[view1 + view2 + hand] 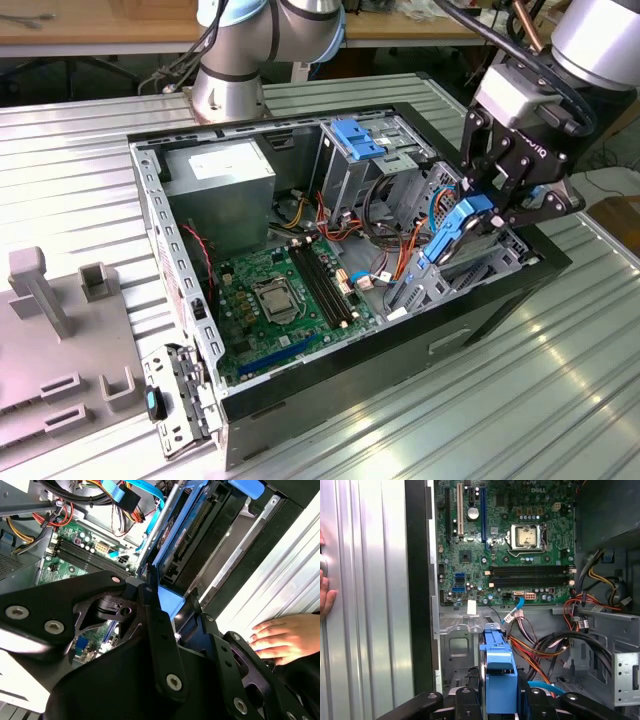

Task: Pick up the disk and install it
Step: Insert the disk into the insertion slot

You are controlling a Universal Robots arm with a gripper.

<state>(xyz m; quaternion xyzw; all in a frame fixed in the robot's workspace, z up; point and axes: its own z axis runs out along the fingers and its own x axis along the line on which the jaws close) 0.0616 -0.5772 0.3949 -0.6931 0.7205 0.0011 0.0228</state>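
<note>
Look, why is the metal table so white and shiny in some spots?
Light bounces off the ribbed metal table: bright streaks in the exterior view, nearly blank white in the second wrist view, soft pale bands in the first wrist view. In the second wrist view the black end effector, shut on the disk, looks shadowy.

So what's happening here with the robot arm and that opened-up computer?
The arm's end effector is clamped on the disk, a drive in a blue carrier. It holds the disk tilted at the drive cage in the corner of the open computer case, on the exterior view's right. The disk looks partway in rather than seated, though how deep is hard to tell. A person's hand rests on the ribbed metal table beside the case.
</note>
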